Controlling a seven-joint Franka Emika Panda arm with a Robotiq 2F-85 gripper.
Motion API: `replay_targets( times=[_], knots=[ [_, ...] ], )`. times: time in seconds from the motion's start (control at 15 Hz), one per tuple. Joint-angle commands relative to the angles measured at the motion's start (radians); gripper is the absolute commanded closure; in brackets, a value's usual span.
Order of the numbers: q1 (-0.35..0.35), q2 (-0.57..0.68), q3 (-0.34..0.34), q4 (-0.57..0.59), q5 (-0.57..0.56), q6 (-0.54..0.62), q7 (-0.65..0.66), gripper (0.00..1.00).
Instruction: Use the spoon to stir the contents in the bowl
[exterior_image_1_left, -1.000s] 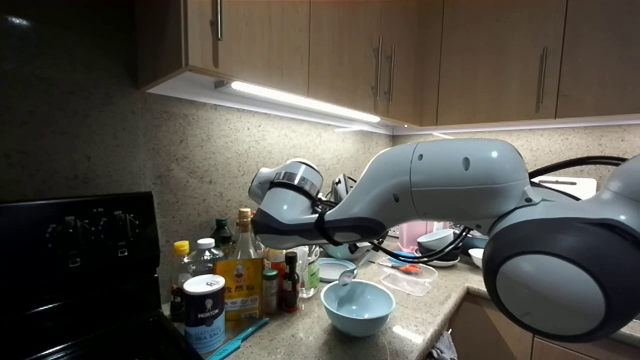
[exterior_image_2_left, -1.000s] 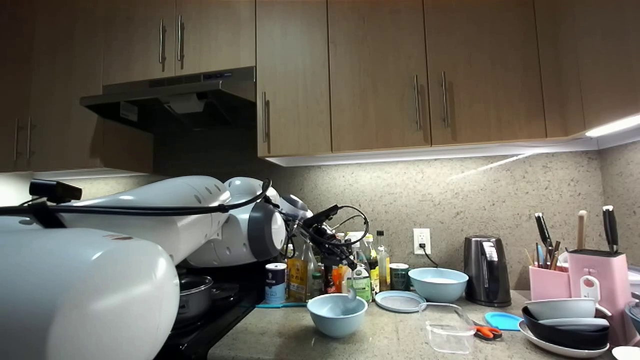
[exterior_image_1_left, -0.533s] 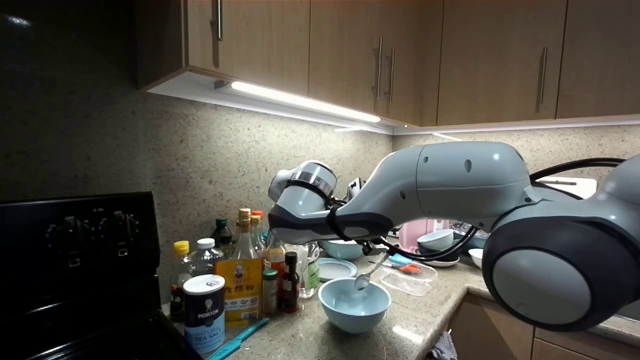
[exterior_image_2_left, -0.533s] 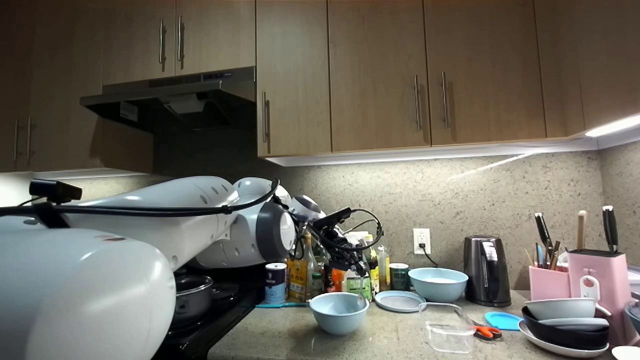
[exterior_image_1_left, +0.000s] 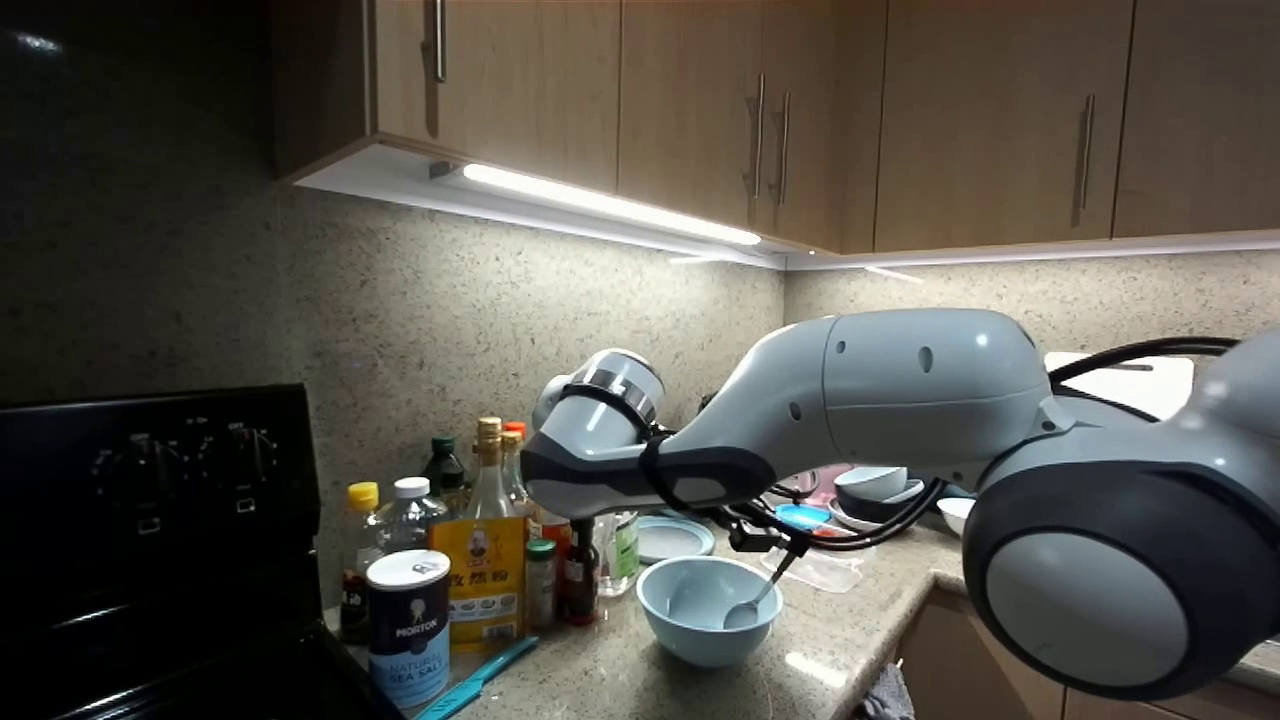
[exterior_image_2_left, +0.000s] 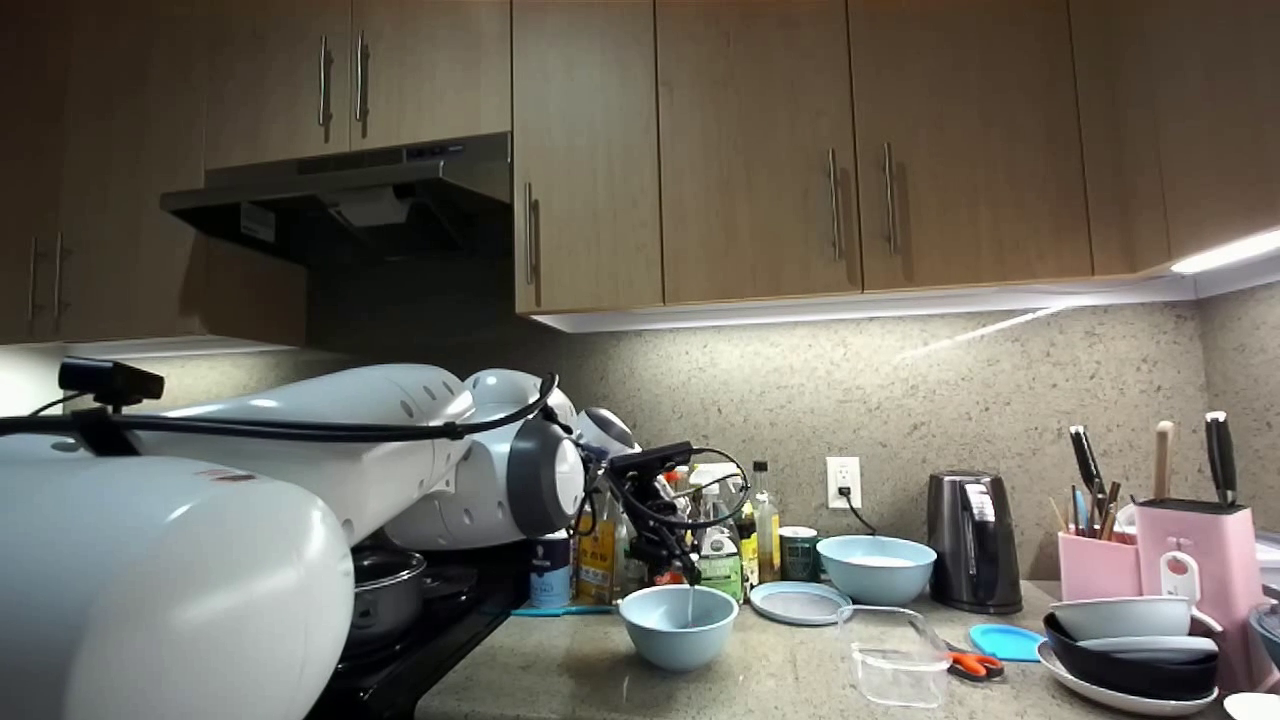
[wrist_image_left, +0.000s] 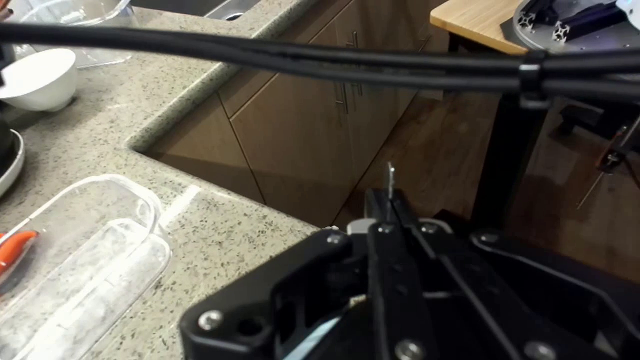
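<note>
The light-blue bowl (exterior_image_1_left: 690, 645) stands upright on the counter, and both exterior views show it (exterior_image_2_left: 676, 648). Its inside looks pale; I cannot make out any contents. The spoon (exterior_image_1_left: 741, 616) slants down into it, its head low inside near the right-hand wall in that exterior view. Whether the head touches the wall I cannot tell. Over the bowl's rim, my gripper (exterior_image_1_left: 797, 544) is shut on the upper handle. In the wrist view the gripper (wrist_image_left: 389, 200) pinches the thin metal spoon (wrist_image_left: 391, 181) edge-on, with its head hidden.
Near the bowl lie a clear plastic container (exterior_image_2_left: 897, 660), a round plate (exterior_image_2_left: 800, 603) and a second light-blue bowl (exterior_image_2_left: 878, 568). Several bottles, a salt canister (exterior_image_1_left: 410, 628) and a teal utensil (exterior_image_1_left: 478, 680) stand or lie towards the stove. Black cables (wrist_image_left: 300, 57) cross the wrist view.
From above the bowl's far side, the spoon has come across and down into the bowl, the gripper and arm lowering with it. The bowl has shifted slightly.
</note>
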Motion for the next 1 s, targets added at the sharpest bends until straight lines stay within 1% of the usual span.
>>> replay_targets(
  times=[0.0,0.33,0.6,0.8,0.93],
  knots=[
    [0.028,0.012,-0.009,-0.013,0.018,-0.017,-0.074,0.99],
    [0.084,0.02,-0.029,-0.009,-0.01,-0.006,-0.164,0.99],
    [0.118,0.017,-0.045,0.004,-0.027,0.016,-0.196,0.99],
    [0.123,0.018,-0.06,0.016,-0.039,0.034,-0.185,0.99],
    [0.113,0.019,-0.076,0.027,-0.048,0.06,-0.171,0.99]
  ],
)
